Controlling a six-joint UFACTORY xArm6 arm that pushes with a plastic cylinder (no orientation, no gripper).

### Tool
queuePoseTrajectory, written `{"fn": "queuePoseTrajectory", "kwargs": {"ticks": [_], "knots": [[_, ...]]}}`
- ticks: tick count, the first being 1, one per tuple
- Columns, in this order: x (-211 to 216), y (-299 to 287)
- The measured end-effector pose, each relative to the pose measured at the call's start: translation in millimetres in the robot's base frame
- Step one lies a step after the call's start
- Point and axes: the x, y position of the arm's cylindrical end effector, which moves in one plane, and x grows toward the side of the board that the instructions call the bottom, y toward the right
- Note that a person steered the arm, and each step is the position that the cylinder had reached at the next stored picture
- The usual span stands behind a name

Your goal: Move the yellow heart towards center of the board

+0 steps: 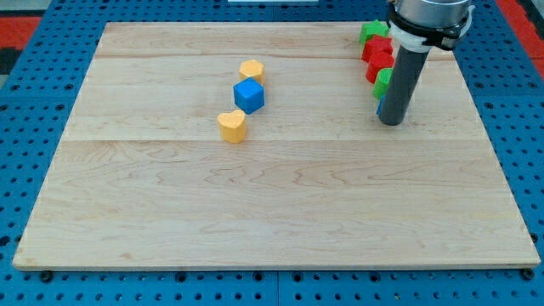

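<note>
The yellow heart [231, 125] lies on the wooden board [272, 195], left of the middle. A blue cube [249, 95] sits just above and right of it, almost touching. A yellow hexagon-like block [252, 71] sits above the cube. My tip [391, 122] rests on the board at the view's right, far from the yellow heart. It stands next to a cluster of blocks at the top right.
At the top right a green block [371, 32], two red blocks [376, 49] [380, 69] and another green block [383, 82] crowd beside the rod. A blue block [382, 108] is mostly hidden behind the rod. Blue pegboard surrounds the board.
</note>
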Motion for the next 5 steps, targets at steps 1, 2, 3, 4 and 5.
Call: {"fn": "queuePoseTrajectory", "kwargs": {"ticks": [1,2,3,4,5], "knots": [[0,0],[9,-11],[29,-59],[33,-113],[47,-167]]}}
